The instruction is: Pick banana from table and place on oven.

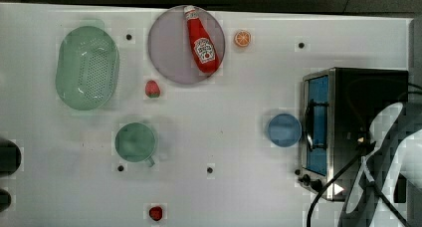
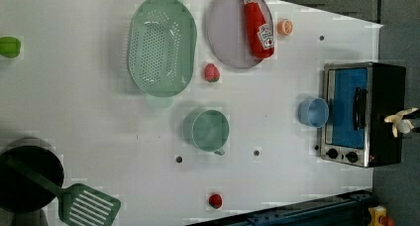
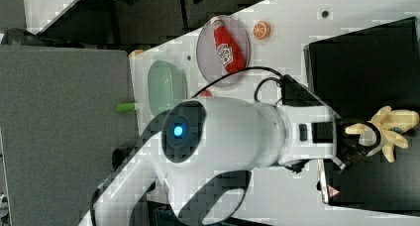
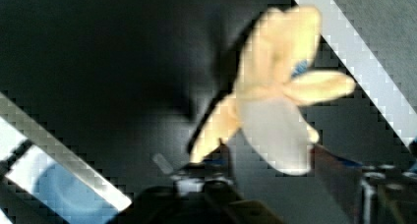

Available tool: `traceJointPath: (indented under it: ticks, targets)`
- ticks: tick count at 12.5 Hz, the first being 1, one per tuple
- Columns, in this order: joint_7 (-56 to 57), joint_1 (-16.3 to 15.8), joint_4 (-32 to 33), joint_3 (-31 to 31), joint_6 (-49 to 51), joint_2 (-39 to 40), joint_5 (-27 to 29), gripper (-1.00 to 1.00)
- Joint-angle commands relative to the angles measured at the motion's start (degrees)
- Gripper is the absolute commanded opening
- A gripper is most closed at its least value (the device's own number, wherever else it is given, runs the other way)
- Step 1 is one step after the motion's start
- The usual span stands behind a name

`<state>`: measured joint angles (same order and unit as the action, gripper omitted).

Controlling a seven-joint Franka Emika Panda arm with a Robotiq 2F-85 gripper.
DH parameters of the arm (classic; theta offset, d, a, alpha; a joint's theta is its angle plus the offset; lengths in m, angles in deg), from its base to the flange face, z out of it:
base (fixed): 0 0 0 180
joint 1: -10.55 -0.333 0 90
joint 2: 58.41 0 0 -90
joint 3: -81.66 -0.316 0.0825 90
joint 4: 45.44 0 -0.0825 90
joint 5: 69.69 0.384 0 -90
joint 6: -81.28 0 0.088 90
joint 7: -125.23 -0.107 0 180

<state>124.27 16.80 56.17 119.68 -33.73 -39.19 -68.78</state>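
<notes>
The pale yellow banana [image 3: 392, 129] is over the oven's black top [image 3: 366, 52], near the edge away from the door; I cannot tell whether it rests on it. My gripper [image 3: 369, 139] is right at the banana's peeled end, its black tips around the whitish flesh. In the left view the banana [image 2: 399, 121] sits at the right edge of the oven [image 2: 386, 87]. The wrist view has the banana [image 4: 275, 111] blurred close up against the dark oven top [image 4: 98, 62]. In the top view my arm [image 1: 383, 152] covers the oven's [image 1: 348, 87] lower right part. The white table [image 1: 224, 127] lies alongside.
A blue bowl [image 1: 284, 130] stands just in front of the oven door. Further off are a green cup [image 1: 136, 142], a green colander [image 1: 87, 67], a plate [image 1: 169, 53] with a ketchup bottle [image 1: 202, 40], an orange slice [image 1: 242, 38] and a strawberry [image 1: 153, 88].
</notes>
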Motion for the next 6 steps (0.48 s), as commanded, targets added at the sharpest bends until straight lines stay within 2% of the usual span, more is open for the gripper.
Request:
traceJointPath:
  ticks: [1, 2, 6]
  targets:
    - [3.04, -2.52, -0.71, -1.32, 0.48, -3.40, -0.12, 0.84]
    - [3.06, -2.71, -1.33, -1.51, 0.47, -4.57, -0.12, 0.99]
    - [2.41, -5.94, -3.06, -4.35, 6.27, -13.74, -3.14, 1.00]
